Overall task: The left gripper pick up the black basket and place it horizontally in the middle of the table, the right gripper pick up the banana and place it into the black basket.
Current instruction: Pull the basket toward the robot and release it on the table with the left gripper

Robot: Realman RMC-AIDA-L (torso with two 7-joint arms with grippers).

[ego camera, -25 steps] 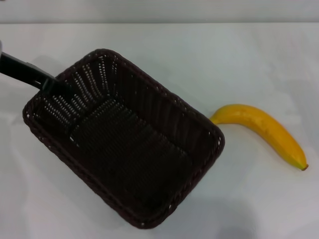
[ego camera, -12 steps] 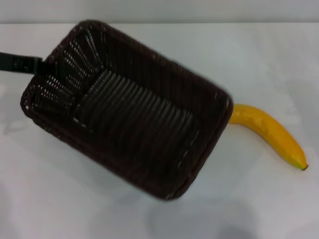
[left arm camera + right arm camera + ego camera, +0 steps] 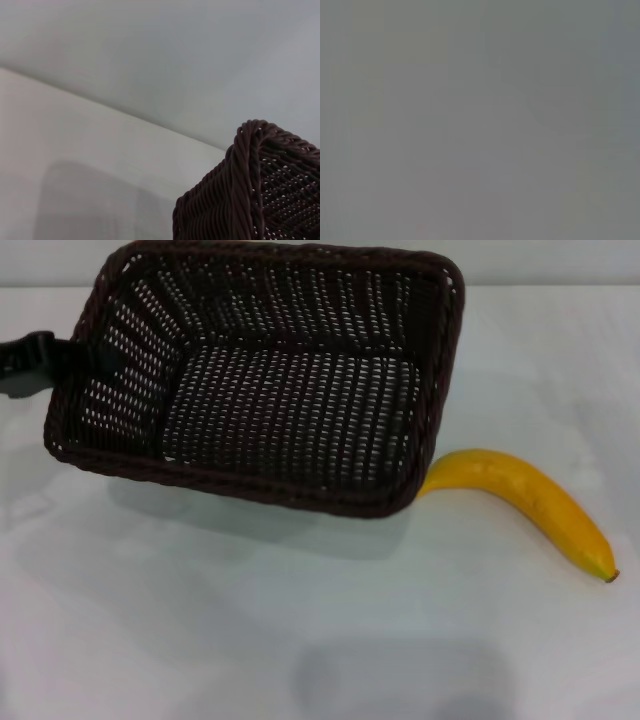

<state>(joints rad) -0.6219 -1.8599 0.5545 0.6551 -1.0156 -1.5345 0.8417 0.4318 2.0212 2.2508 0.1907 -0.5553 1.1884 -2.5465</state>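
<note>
The black basket (image 3: 280, 390) is lifted off the white table (image 3: 300, 640) and tilted, its long side lying across the head view, its shadow on the table below. My left gripper (image 3: 75, 360) comes in from the left edge and is shut on the basket's left short rim. A corner of the basket (image 3: 260, 190) shows in the left wrist view. The yellow banana (image 3: 530, 505) lies on the table to the right, its near end just under the basket's right corner. My right gripper is out of view; its wrist view shows only plain grey.
The back edge of the table (image 3: 560, 285) runs along the top of the head view.
The basket has risen and swung from a diagonal to lie across the view, moving toward the back. The left arm moved with it. The banana has not moved.
</note>
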